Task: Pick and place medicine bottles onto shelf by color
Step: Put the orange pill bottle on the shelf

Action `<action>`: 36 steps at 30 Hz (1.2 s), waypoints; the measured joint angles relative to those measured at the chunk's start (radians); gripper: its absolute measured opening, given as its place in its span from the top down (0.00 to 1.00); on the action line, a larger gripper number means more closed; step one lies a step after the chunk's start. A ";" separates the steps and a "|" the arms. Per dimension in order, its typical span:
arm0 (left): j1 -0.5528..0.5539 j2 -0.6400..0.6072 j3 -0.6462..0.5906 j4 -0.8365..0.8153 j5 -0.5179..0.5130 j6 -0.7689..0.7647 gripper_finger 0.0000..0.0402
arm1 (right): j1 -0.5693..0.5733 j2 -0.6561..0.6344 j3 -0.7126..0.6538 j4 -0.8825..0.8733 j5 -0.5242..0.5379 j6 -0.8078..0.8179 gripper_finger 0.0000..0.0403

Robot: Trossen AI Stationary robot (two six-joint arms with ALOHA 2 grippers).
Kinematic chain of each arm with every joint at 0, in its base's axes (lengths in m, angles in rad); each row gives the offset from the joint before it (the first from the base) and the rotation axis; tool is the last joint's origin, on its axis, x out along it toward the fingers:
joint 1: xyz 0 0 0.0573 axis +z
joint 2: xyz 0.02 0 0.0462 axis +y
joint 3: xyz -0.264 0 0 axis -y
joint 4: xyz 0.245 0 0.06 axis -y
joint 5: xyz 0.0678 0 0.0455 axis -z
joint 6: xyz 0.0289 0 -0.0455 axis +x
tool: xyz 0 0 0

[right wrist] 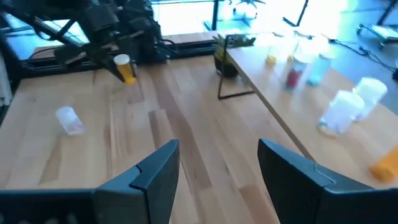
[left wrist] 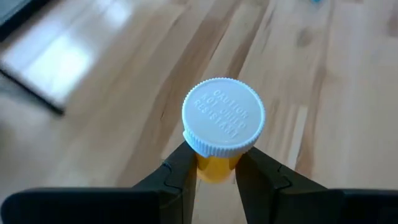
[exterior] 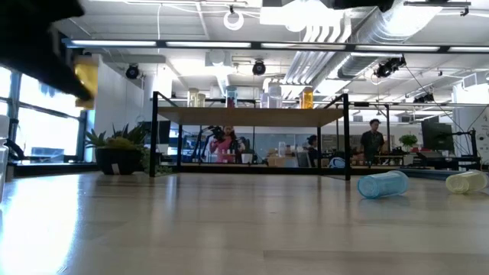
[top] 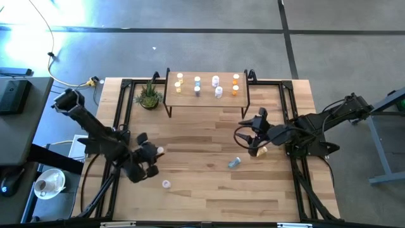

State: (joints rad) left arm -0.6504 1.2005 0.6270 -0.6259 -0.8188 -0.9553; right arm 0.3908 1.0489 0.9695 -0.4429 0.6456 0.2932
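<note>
My left gripper [top: 155, 156] is over the table's near left part, shut on a yellow medicine bottle [left wrist: 216, 167] with a white cap [left wrist: 224, 116]. The low view shows this yellow bottle [exterior: 85, 80] well above the tabletop. My right gripper [right wrist: 217, 169] hangs open above the table's right middle, with nothing between its fingers. The shelf [top: 205, 100] stands at the far edge, carrying several bottles upright. Lying on the table are a blue bottle [top: 234, 163], a pale bottle [top: 166, 184] and another pale bottle [top: 261, 151] beside my right gripper. My left gripper pinches the bottle's yellow body [left wrist: 214, 169] just below the cap, one finger [left wrist: 181, 171] on each side. The fingers come slanting down from the table's left side. The bottle is lifted clear of the table, cap end up.
A small potted plant [top: 149, 96] sits left of the shelf. Black frame rails [top: 120, 114] run along the table's left and right sides. Bare planks lie between the shelf and the loose bottles. People stand in the room beyond the table.
</note>
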 joint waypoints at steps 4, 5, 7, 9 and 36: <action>0.097 -0.023 0.037 0.115 0.044 0.240 0.79 | 0.000 0.000 0.000 0.030 -0.012 -0.040 0.48; 0.121 -0.025 0.046 0.148 0.058 0.296 0.79 | 0.000 0.000 0.000 0.033 -0.012 -0.040 0.48; 0.167 -0.025 0.062 0.223 0.092 0.405 0.79 | 0.000 0.000 0.000 0.038 -0.015 -0.040 0.48; 0.211 -0.024 0.075 0.295 0.127 0.501 0.79 | 0.000 0.006 0.000 0.048 -0.021 -0.041 0.48; 0.523 0.144 0.103 0.702 0.530 0.836 0.79 | -0.141 0.227 0.000 0.402 -0.301 -0.264 0.48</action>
State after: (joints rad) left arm -0.1273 1.3441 0.7300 0.0758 -0.2890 -0.1188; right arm 0.2494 1.2761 0.9691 -0.0405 0.3450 0.0287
